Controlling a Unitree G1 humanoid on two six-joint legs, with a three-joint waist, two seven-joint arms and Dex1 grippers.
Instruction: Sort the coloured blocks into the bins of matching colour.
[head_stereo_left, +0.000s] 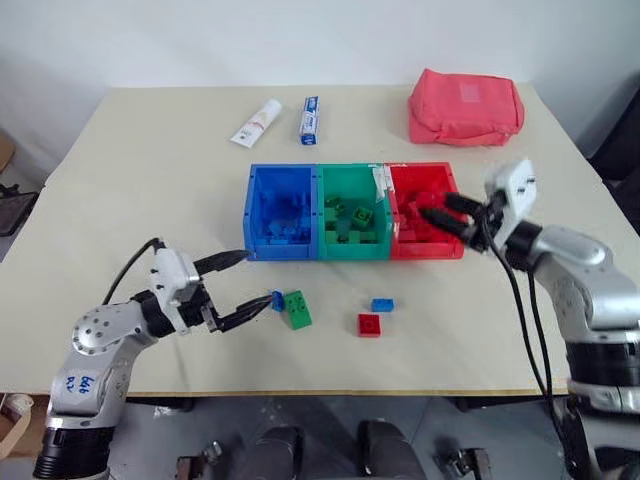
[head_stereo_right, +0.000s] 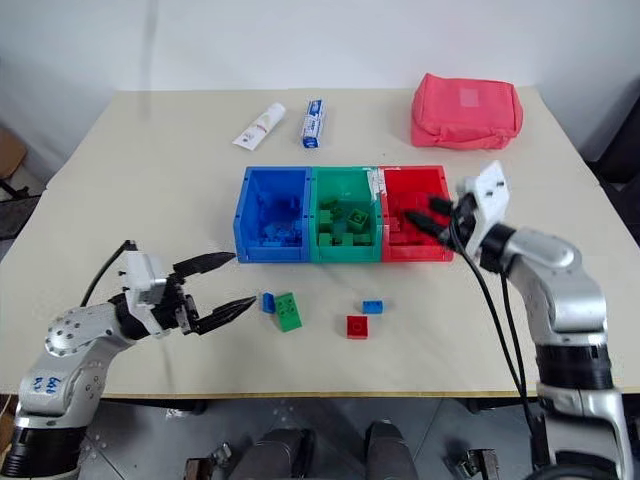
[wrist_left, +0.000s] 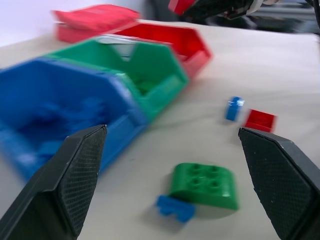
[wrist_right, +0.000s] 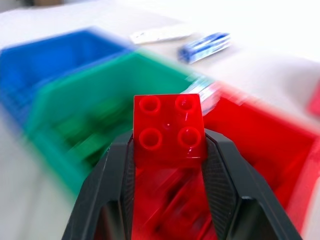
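A beige table (head_stereo_left: 120, 180) bears the glossy plastic bins (head_stereo_left: 350, 212), their row running left to right. The right gripper (wrist_right: 167, 145) pinches a square studded red block (wrist_right: 168, 127) above the red bin. The left gripper (head_stereo_left: 242, 287) gapes beside a green block (head_stereo_left: 297, 308), with a blue block (head_stereo_left: 277, 300) touching.

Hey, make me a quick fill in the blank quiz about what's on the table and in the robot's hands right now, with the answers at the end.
1. The right hand is shut on a ____ block.
2. The left hand is ____ and holds nothing.
3. The bin between the blue bin and the red bin is ____.
4. Beside the green block on the table lies a small ____ block.

Answers: red; open; green; blue
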